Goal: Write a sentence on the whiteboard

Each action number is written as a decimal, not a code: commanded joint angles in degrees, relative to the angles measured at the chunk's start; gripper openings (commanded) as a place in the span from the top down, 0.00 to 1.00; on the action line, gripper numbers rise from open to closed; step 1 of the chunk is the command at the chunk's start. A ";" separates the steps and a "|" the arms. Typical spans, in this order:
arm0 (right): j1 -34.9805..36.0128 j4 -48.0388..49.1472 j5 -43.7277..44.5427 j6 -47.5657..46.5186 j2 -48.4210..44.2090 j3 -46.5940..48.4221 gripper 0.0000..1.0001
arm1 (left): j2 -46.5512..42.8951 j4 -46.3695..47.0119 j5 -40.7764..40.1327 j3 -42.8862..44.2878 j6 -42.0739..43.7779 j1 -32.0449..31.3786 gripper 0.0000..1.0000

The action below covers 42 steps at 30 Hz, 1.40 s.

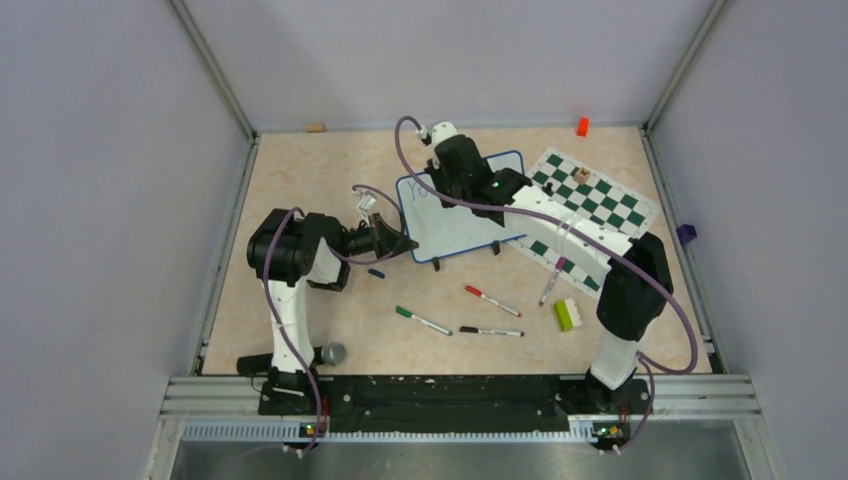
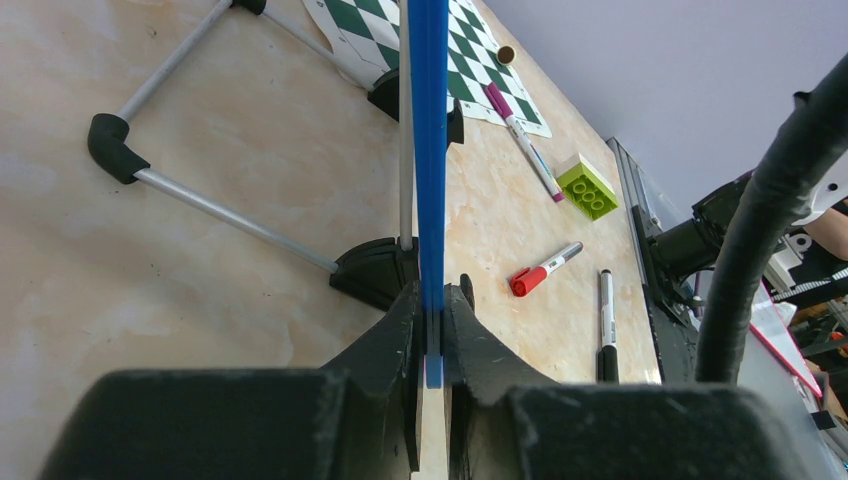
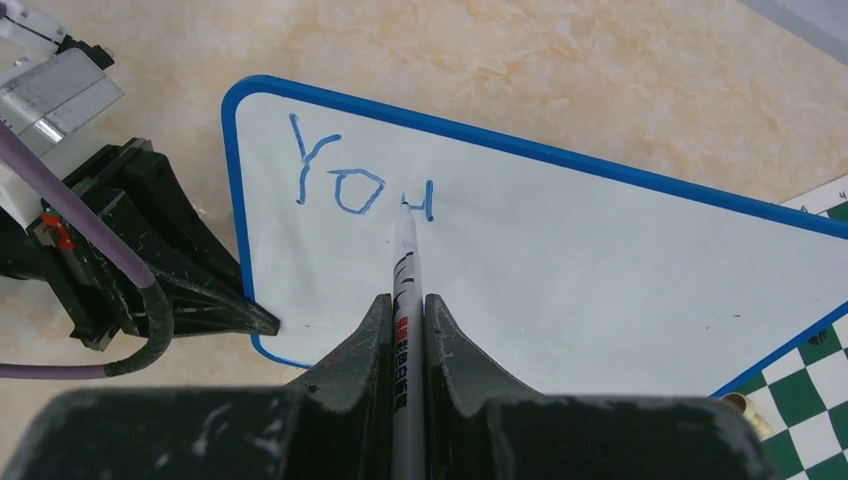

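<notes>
From above, the whiteboard (image 1: 455, 225) stands propped mid-table, just beside the checkered chess mat (image 1: 592, 205). Your left fingers (image 1: 397, 243) pinch its left edge, which steadies it while the other arm writes. Spare pens (image 1: 491, 300) lie on the mottled beige table (image 1: 300, 180).

At the left wrist, the fingers (image 2: 392, 335) are clamped on the thin blue frame (image 2: 430, 150). It's smooth plastic and likely slippery, so grip squarely and don't twist.

At the right wrist, the fingers (image 3: 365, 345) are closed on a slim white marker (image 3: 405, 265), its tip on the glossy board (image 3: 600, 270). The sentence (image 3: 350, 185) so far reads "You" in thin blue strokes. Press lightly, lift cleanly for the apostrophe, and leave even gaps; most of the writing looks undone.
</notes>
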 commanded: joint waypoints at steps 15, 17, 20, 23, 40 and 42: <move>-0.63 1.34 0.38 -0.78 3.40 5.86 1.00 | -1.95 4.06 3.52 -0.64 1.27 -0.94 0.94; -0.60 1.34 0.78 -0.74 3.48 5.81 1.00 | -1.95 4.06 3.56 -0.65 1.25 -0.94 0.94; -0.60 1.31 1.07 -0.89 3.57 5.73 1.00 | -1.98 4.06 3.52 -0.65 1.28 -0.94 0.94; -0.61 1.10 0.87 -0.92 3.51 5.47 1.00 | -2.01 4.06 3.56 -0.64 1.28 -0.94 0.94; -0.62 -0.12 0.48 -0.78 1.26 2.59 1.00 | -2.24 4.06 3.56 -0.85 1.34 -0.94 0.94; -0.57 -0.38 0.38 -0.78 1.22 2.41 1.00 | -2.31 4.06 3.53 -0.83 1.32 -0.94 0.94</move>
